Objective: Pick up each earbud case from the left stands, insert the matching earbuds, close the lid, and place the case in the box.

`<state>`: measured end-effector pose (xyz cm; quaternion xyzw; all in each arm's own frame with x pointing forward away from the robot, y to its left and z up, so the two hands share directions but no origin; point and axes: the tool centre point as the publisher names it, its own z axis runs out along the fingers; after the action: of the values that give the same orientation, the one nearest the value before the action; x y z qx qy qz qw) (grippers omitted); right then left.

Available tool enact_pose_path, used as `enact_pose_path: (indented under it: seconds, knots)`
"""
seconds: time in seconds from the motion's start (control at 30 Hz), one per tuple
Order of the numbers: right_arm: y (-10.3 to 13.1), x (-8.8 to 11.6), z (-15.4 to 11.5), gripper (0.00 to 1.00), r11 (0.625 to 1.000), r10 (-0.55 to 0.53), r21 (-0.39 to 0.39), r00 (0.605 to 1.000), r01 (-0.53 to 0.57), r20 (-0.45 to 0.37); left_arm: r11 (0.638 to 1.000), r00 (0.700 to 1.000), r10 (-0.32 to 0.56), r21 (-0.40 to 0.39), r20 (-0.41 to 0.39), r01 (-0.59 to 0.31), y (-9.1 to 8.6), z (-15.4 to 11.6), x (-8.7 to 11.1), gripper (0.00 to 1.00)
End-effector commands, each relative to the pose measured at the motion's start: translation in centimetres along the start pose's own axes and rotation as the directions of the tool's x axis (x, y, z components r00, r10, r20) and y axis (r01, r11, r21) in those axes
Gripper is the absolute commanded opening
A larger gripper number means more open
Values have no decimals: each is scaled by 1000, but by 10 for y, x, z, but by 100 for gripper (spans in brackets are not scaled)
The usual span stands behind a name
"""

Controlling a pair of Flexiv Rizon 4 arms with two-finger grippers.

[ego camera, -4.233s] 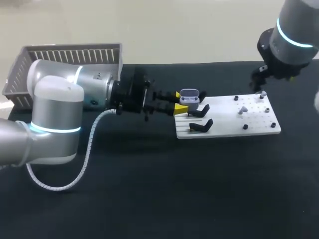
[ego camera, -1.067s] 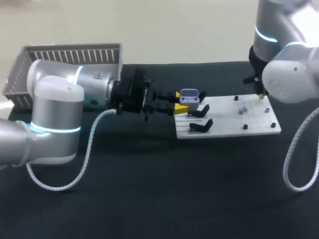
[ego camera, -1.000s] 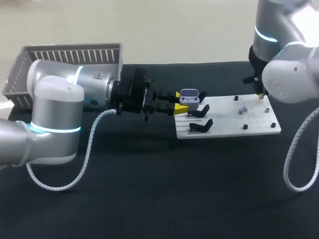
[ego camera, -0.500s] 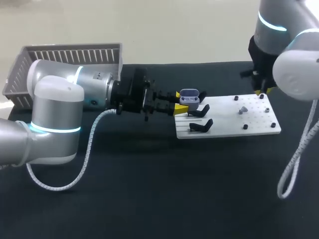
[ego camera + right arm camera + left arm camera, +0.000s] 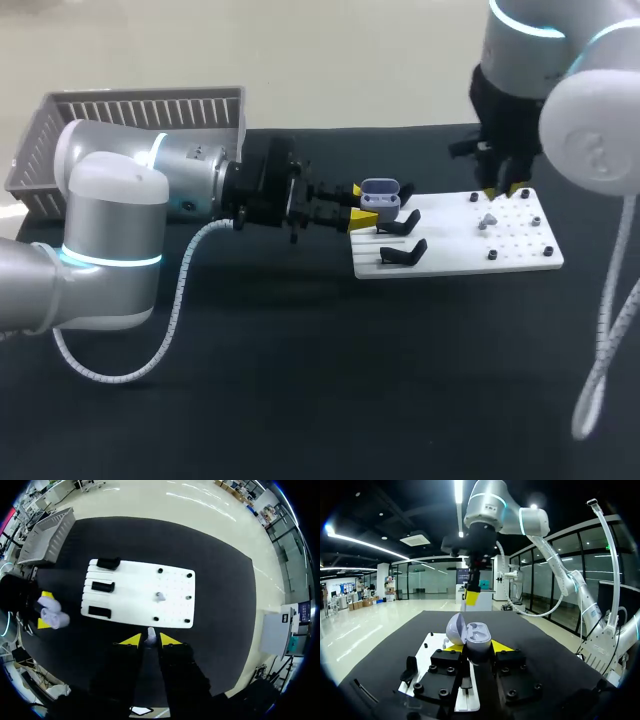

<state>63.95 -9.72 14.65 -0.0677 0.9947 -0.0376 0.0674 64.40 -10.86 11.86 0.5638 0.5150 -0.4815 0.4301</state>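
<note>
The open earbud case (image 5: 471,632) is being pinched by the left end effector (image 5: 477,647); the earbud (image 5: 150,635), pinched by the right end effector (image 5: 148,641), should be lowered squarely into its socket.

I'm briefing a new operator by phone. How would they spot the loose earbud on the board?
Look at the white board on the black table. On its half away from the black stands, among small black pegs, lies the earbud: the only pale grey piece there, its neighbours all black.
</note>
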Motion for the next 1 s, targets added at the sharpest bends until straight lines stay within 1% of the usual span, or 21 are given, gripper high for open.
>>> enact_pose_path:
  seconds: [0.03, 0.1, 0.73, 0.77, 0.83, 0.9, 1.0]
  knots:
    - [24, 6, -15, 0, 999, 11, 31, 1000, -11, -7, 1000, 1000, 2, -3, 3, -2, -1, 0, 1, 0]
    - [32, 9, -19, 0, 999, 11, 36, 1000, -11, -4, 1000, 1000, 2, -3, 3, -2, -1, 0, 1, 0]
    - [32, 9, -19, 0, 999, 11, 36, 1000, -11, -4, 1000, 1000, 2, -3, 3, -2, -1, 0, 1, 0]
    - [35, 8, -22, 0, 999, 47, 12, 999, -47, 3, 1000, 1000, 2, -3, 3, -2, -1, 0, 1, 0]
    - [39, 9, -28, 0, 995, 94, 45, 996, -94, 8, 1000, 1000, 2, -3, 3, -2, -1, 0, 1, 0]
    - [44, 11, -35, 0, 989, 147, 22, 989, -148, 18, 1000, 1000, 2, -3, 3, -2, -1, 0, 1, 0]
    - [52, 14, -44, 0, 976, 216, 21, 976, -217, 31, 1000, 1000, 2, -3, 3, -2, -1, 0, 1, 0]
